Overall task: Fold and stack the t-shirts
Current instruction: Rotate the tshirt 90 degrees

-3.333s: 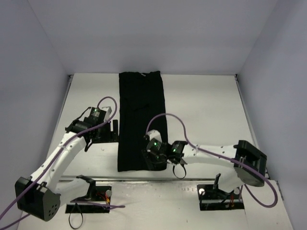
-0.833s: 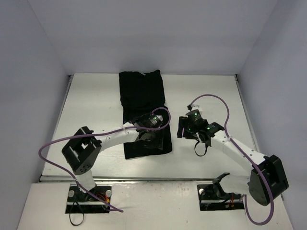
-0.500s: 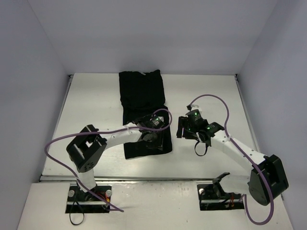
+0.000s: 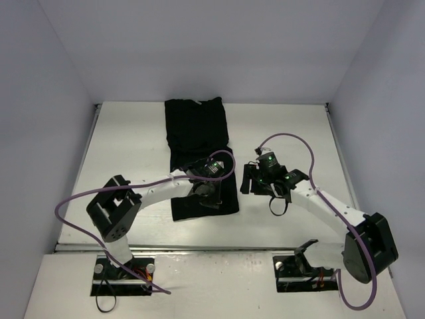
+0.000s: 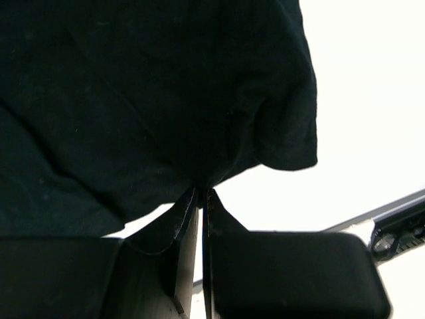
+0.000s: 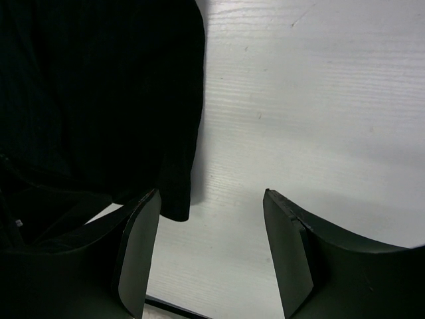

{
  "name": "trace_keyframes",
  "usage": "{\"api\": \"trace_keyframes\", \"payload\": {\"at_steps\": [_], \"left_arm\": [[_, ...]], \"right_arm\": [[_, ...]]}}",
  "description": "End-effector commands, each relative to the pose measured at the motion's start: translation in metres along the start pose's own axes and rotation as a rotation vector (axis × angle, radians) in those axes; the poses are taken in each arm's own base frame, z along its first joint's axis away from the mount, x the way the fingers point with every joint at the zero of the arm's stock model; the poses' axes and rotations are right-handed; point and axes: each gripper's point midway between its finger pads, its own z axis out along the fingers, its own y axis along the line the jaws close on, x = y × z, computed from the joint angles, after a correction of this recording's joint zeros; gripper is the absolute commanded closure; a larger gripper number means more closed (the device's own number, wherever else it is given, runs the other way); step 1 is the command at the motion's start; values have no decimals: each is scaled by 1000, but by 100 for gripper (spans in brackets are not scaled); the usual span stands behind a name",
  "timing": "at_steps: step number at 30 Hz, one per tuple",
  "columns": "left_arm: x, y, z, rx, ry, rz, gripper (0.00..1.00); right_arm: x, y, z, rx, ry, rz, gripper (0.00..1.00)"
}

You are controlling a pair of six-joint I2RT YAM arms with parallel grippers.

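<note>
White table point(image 4: 299, 133), matte, boxed in by pale lilac-grey walls point(image 4: 199, 46) at 9, 12 and 3 o'clock; metal rail point(image 4: 219, 247) along the 6 o'clock edge; purple cable point(image 4: 292, 135) looped over the right arm.

Black t-shirt point(image 4: 196, 129) lies a little left of table centre, long axis 12 to 6 o'clock; far end near the 12 o'clock edge, near end well short of the rail; near half wider and rumpled.

Left gripper point(image 4: 211, 191) over the near half of the t-shirt; wrist view: jaws pressed together, pinching a puckered edge of the cloth point(image 5: 146, 100).

Right gripper point(image 4: 247, 181) at 3 o'clock of the near half, just beside its edge; wrist view: jaws spread wide over bare table, a cloth corner point(image 6: 176, 199) close to the left finger; contact, cannot tell.

Versus 3.3 s ago: t-shirt was one long strip reaching nearly to the rail, now shorter; left arm was off the cloth at 9 o'clock, now across it; right gripper was on the near right corner, now off the cloth. Versus 0.5 s ago: right gripper slightly closer to the t-shirt.
</note>
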Motion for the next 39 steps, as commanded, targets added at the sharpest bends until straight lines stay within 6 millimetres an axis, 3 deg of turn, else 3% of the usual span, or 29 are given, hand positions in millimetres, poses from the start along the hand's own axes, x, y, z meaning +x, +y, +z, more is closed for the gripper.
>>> {"api": "trace_keyframes", "payload": {"at_steps": [1, 8, 17, 20, 25, 27, 34, 39], "left_arm": [[-5, 4, -16, 12, -13, -15, 97], [-7, 0, -18, 24, -11, -18, 97], [9, 4, -15, 32, 44, -40, 95], [18, 9, -18, 32, 61, -55, 93], [21, -1, -29, 84, 78, -74, 91], [18, -3, -35, 87, 67, -67, 82], [2, 5, -49, 77, 22, -66, 71], [-6, 20, -67, 8, -30, -16, 57]], "right_arm": [[19, 9, 9, -43, 78, -21, 39], [40, 14, 19, -26, 140, -63, 39], [62, -16, 34, 110, 179, -61, 39], [60, -18, 32, 121, 166, -55, 39], [45, -10, 29, 105, 123, -62, 39], [39, -6, 28, 95, 112, -63, 39], [30, 11, 25, 59, 89, -89, 39], [37, 20, 27, 53, 103, -110, 39]]}}
